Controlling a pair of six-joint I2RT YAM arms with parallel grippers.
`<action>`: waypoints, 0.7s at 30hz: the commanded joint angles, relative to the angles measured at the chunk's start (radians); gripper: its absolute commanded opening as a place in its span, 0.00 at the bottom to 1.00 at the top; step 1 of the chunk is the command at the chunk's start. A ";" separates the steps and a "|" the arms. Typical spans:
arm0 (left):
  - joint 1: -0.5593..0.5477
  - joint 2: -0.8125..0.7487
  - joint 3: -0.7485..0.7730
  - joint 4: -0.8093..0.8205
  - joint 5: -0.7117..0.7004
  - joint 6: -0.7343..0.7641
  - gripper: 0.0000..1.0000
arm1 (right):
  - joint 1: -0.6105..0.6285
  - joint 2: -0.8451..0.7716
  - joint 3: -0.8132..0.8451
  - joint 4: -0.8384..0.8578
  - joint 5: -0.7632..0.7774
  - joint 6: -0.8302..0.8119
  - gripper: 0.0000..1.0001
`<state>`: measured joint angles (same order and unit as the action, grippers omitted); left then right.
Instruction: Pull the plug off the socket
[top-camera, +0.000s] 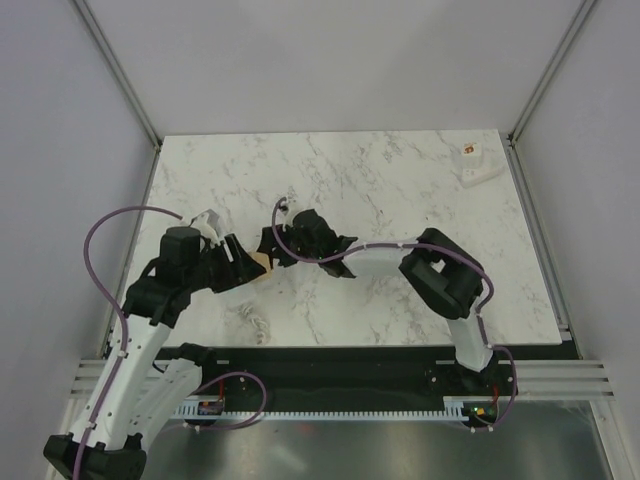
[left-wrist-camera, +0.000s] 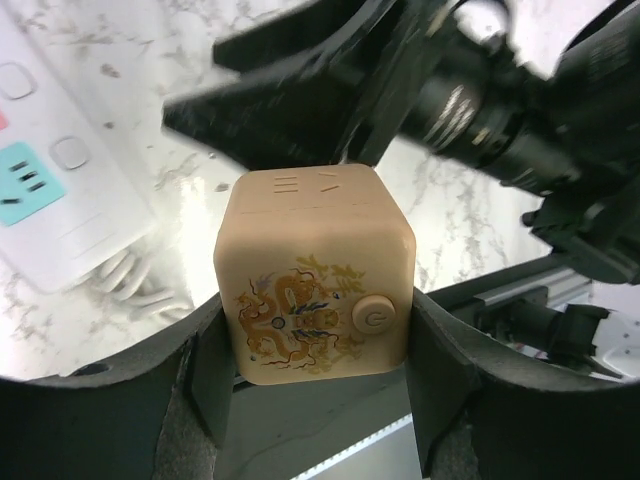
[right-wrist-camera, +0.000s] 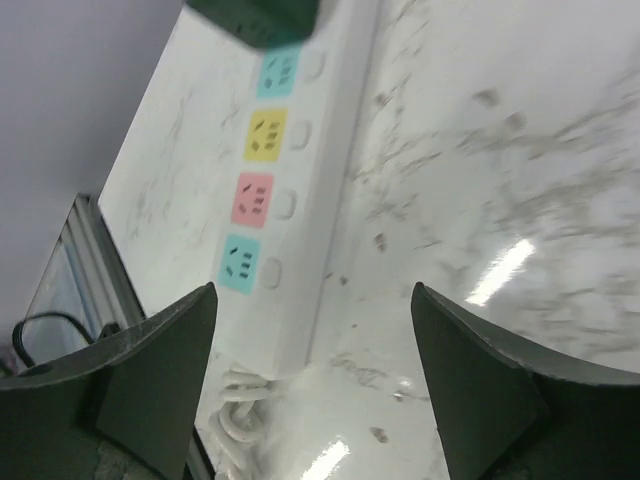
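The plug (left-wrist-camera: 310, 275) is a beige cube with a gold dragon print and a round power button. My left gripper (left-wrist-camera: 322, 345) is shut on it, one pad on each side, and holds it clear of the strip. In the top view the plug (top-camera: 262, 263) shows just past my left gripper (top-camera: 246, 262). The socket is a white power strip (right-wrist-camera: 270, 190) with coloured outlets; it lies to the plug's left (left-wrist-camera: 45, 190). My right gripper (right-wrist-camera: 315, 385) stands open over bare marble beside the strip, holding nothing. Its black fingers (left-wrist-camera: 270, 110) hang just beyond the plug.
A coiled white cord (right-wrist-camera: 235, 415) leaves the strip's near end. Something dark green (right-wrist-camera: 255, 20) covers the strip's far end. A small white block with red marks (top-camera: 478, 165) lies at the marble table's (top-camera: 400, 190) far right corner. Grey walls enclose three sides.
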<state>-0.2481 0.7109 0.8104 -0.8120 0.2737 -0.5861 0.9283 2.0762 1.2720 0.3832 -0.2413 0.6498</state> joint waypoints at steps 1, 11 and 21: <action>0.000 0.004 -0.029 0.105 0.130 -0.055 0.02 | -0.080 -0.132 -0.040 -0.064 0.199 -0.038 0.87; -0.212 0.161 -0.272 0.640 0.098 -0.276 0.02 | -0.318 -0.320 -0.407 0.236 0.198 -0.104 0.92; -0.349 0.625 -0.202 1.102 0.122 -0.356 0.02 | -0.368 -0.404 -0.549 0.358 0.235 -0.088 0.93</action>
<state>-0.5705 1.2678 0.5415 0.0700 0.3771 -0.8875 0.5735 1.7256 0.7521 0.6224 -0.0208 0.5606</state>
